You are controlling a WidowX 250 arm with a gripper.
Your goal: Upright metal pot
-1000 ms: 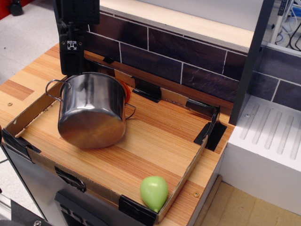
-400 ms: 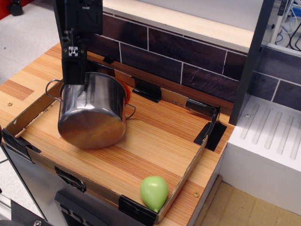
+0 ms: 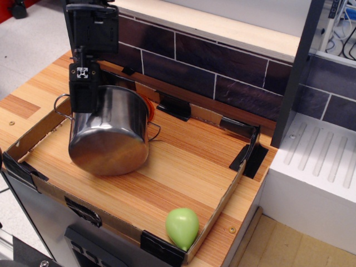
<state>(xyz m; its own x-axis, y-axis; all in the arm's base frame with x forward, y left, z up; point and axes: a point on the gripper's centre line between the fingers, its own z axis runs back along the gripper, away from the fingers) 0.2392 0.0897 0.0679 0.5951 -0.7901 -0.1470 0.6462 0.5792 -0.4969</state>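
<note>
We see the light striped wooden worktop (image 3: 183, 167), walled by a low cardboard rim with black corner clips, unchanged from the earlier frames. On its left part lies the shiny stainless-steel cylindrical pot (image 3: 109, 132), tipped on its side with the closed base turned toward us and the mouth facing the dark tiled back wall (image 3: 222, 69); its thin wire loop handles stick out left and right, and it has not shifted. A scrap of orange shows just behind its right edge. The black robot arm has moved slightly leftward and lower since the earlier frames, so the black claw (image 3: 84, 94) now overlaps the pot's upper left rim. We cannot tell how far the claw is spread, nor whether it grips anything. The small green pear-shaped fruit (image 3: 182, 227) rests unmoved at the front rim, well apart from the pot.
</note>
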